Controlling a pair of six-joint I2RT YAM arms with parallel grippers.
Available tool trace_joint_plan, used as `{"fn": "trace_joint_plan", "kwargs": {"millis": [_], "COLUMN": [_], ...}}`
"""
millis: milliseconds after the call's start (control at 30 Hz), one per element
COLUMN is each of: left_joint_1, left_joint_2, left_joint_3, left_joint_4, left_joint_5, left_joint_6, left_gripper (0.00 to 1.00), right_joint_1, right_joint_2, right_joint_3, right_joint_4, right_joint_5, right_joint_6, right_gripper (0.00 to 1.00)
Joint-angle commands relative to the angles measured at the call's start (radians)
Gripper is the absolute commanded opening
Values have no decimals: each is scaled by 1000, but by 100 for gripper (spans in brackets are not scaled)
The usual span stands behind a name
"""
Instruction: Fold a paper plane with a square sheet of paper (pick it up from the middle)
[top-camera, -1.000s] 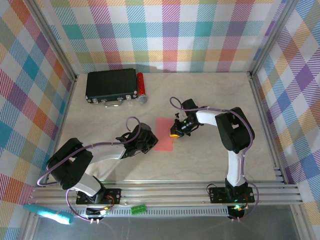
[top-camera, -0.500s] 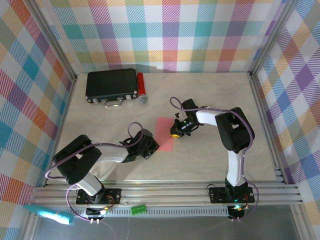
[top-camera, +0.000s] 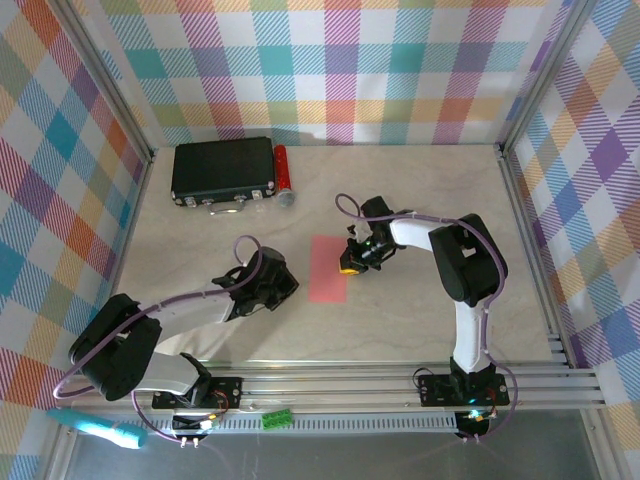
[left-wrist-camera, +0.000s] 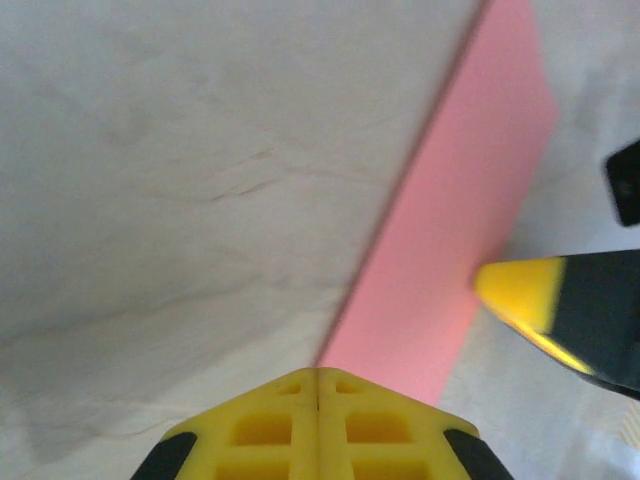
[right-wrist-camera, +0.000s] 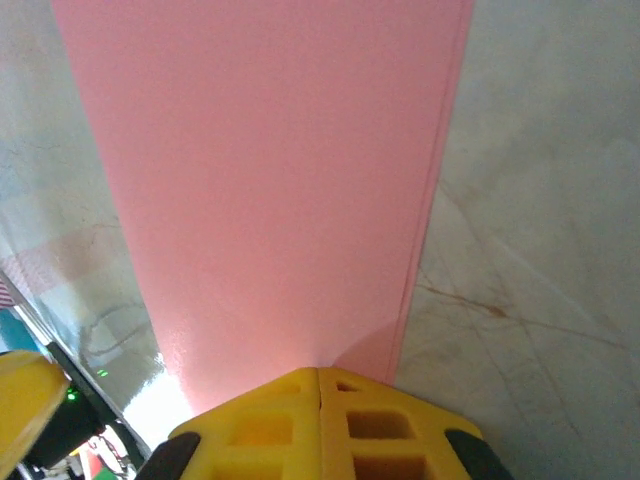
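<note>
Near the middle of the pale marbled surface (top-camera: 420, 330), the square sheet of paper (top-camera: 328, 270) lies flat, showing as a narrow pink rectangle with its long sides running away from the arms. In the right wrist view a second layer's edge runs along one long side of the paper (right-wrist-camera: 270, 180).

The right tool (top-camera: 349, 266) has its yellow fingers pressed together with nothing between them. Its tip rests on the paper's right edge. The right wrist camera shows the right tool (right-wrist-camera: 318, 375) closed tight at the sheet's border.

The left tool (top-camera: 288, 284) sits just beside the paper's left edge, apart from it. Its jaws are closed and empty, as the left wrist view (left-wrist-camera: 318, 385) shows, with the paper (left-wrist-camera: 450, 230) ahead.

A black box (top-camera: 222, 168) and a red cylinder (top-camera: 282, 170) lie at the far left, side by side.
</note>
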Motion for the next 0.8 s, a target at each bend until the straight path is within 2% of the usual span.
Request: {"fn": "trace_joint_plan", "kwargs": {"millis": [0,133,300,533,667,767], "left_joint_1": [23,44,72,142,162,165], "left_joint_2": [47,167,289,416,489,525], "left_joint_3": [67,142,228,348,413,439], "left_joint_4": [3,57,85,58,26,1], "left_joint_5": [105,215,255,318,343,320], "left_joint_6": [107,139,180,259,300,295], "left_gripper": [10,14,15,16,16,15], "right_joint_1": [19,19,15,2,2,2], "right_joint_2": [27,-57,-195,-364,-451,-483], "right_joint_3": [15,58,-15,-222,-333,-392], "right_joint_4": [-69,-54,-15,-4,59,120], "right_joint_5": [85,57,135,206,159,107], "right_joint_6": [-67,-32,77,209,305,374], "right_gripper": [8,15,28,32,33,34]}}
